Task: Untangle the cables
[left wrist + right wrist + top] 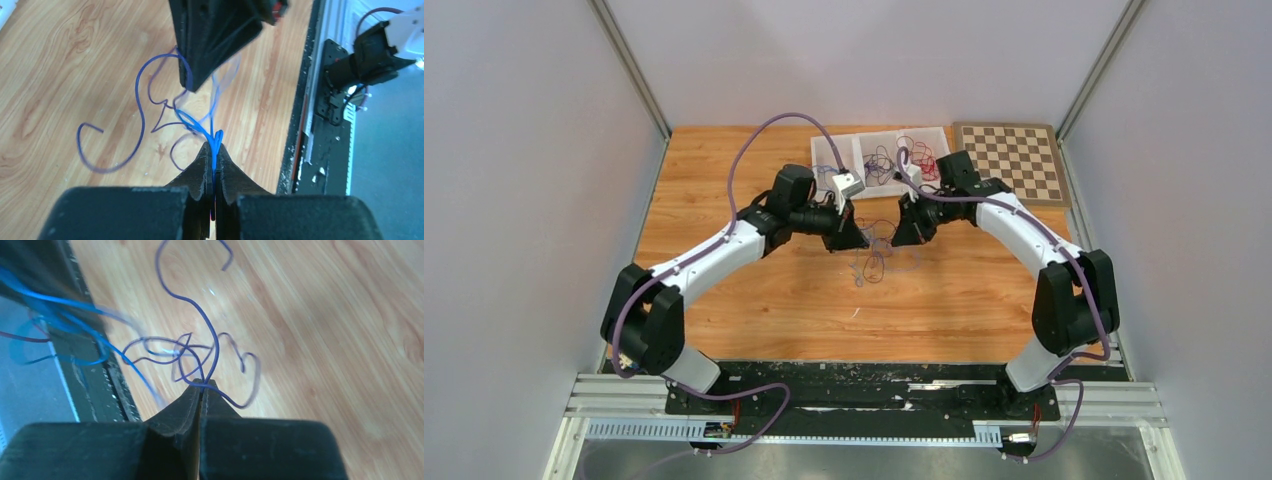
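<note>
A small tangle of thin cables [872, 262] hangs and lies between my two grippers at the middle of the wooden table [754, 300]. My left gripper [214, 146] is shut on a bright blue cable [207, 131], whose strands run up toward the right gripper's fingers [210, 45]. My right gripper [202, 384] is shut on a dark purple cable [200, 322], which loops over the wood with other purple strands [165, 350]. Blurred blue strands [60, 315] cross the left of the right wrist view. In the top view the left gripper [860, 240] and right gripper [898, 238] face each other closely.
A clear white tray [832, 150] with more red and dark cables [894, 160] stands at the back middle. A chessboard [1014, 160] lies at the back right. Black base plate and metal rails [864, 385] run along the near edge. Grey walls stand on both sides.
</note>
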Robot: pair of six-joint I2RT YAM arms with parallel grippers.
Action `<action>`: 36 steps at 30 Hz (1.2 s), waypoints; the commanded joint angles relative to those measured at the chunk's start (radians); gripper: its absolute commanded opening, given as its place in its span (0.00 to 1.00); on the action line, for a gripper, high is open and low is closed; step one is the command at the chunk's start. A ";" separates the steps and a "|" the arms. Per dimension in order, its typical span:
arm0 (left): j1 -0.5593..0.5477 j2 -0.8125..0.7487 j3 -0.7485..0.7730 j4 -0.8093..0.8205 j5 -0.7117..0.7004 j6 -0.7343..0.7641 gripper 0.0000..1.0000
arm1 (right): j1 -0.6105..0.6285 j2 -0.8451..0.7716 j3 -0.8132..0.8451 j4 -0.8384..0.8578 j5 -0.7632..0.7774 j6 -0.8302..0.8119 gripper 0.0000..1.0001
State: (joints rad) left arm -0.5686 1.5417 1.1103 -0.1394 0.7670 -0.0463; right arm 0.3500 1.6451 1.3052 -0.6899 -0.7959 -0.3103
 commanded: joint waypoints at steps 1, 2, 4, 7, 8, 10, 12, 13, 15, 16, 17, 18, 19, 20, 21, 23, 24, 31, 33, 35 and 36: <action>0.045 -0.133 -0.015 -0.041 0.104 0.072 0.00 | -0.068 -0.047 -0.066 0.003 0.090 -0.030 0.00; 0.058 -0.141 -0.019 -0.067 0.109 0.094 0.00 | -0.081 -0.056 -0.073 0.003 0.086 -0.023 0.00; 0.068 -0.160 -0.017 -0.122 0.104 0.141 0.00 | -0.092 -0.079 -0.078 0.003 0.075 -0.012 0.00; 0.068 -0.182 -0.026 -0.178 0.081 0.200 0.00 | -0.093 -0.137 -0.100 0.005 0.051 -0.026 0.01; 0.069 -0.184 -0.032 -0.191 0.076 0.218 0.00 | -0.093 -0.154 -0.111 0.006 0.046 -0.034 0.01; 0.069 -0.187 -0.040 -0.208 0.069 0.237 0.00 | -0.092 -0.181 -0.135 0.006 0.040 -0.046 0.02; 0.069 -0.197 -0.055 -0.215 0.060 0.258 0.00 | -0.093 -0.210 -0.164 0.005 0.051 -0.063 0.03; 0.069 -0.209 -0.061 -0.219 0.049 0.266 0.00 | -0.094 -0.223 -0.179 0.005 0.061 -0.074 0.03; 0.069 -0.228 -0.071 -0.260 0.039 0.319 0.00 | -0.107 -0.244 -0.207 0.004 0.095 -0.100 0.00; 0.070 -0.235 -0.077 -0.304 0.035 0.374 0.00 | -0.121 -0.252 -0.221 0.005 0.109 -0.114 0.00; 0.072 -0.250 -0.083 -0.344 0.023 0.403 0.00 | -0.142 -0.255 -0.233 0.006 0.120 -0.132 0.00; 0.080 -0.259 -0.099 -0.360 0.018 0.445 0.00 | -0.163 -0.256 -0.243 0.006 0.126 -0.144 0.00; 0.087 -0.273 -0.107 -0.387 0.009 0.460 0.00 | -0.185 -0.253 -0.250 0.006 0.139 -0.153 0.00; 0.109 -0.280 -0.121 -0.397 0.007 0.483 0.00 | -0.207 -0.249 -0.255 0.007 0.157 -0.160 0.00; 0.123 -0.280 -0.130 -0.422 0.004 0.501 0.00 | -0.234 -0.243 -0.256 0.010 0.164 -0.164 0.00; 0.178 -0.272 -0.134 -0.465 -0.002 0.536 0.00 | -0.303 -0.231 -0.253 0.016 0.178 -0.165 0.00; 0.192 -0.260 -0.133 -0.481 -0.010 0.549 0.00 | -0.331 -0.223 -0.248 0.020 0.188 -0.167 0.00; 0.327 -0.209 -0.097 -0.594 -0.049 0.678 0.00 | -0.499 -0.190 -0.213 0.026 0.234 -0.223 0.00; 0.348 -0.198 -0.086 -0.608 -0.064 0.701 0.00 | -0.531 -0.173 -0.201 0.027 0.241 -0.245 0.00; 0.366 -0.187 -0.078 -0.613 -0.073 0.710 0.00 | -0.556 -0.154 -0.189 0.028 0.247 -0.261 0.00; 0.371 -0.181 -0.076 -0.614 -0.075 0.711 0.00 | -0.567 -0.144 -0.183 0.028 0.247 -0.269 0.00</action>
State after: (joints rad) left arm -0.2234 1.3476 0.9852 -0.7143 0.7086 0.5884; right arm -0.1818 1.4746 1.0660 -0.6907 -0.5655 -0.5163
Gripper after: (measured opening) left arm 0.009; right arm 0.005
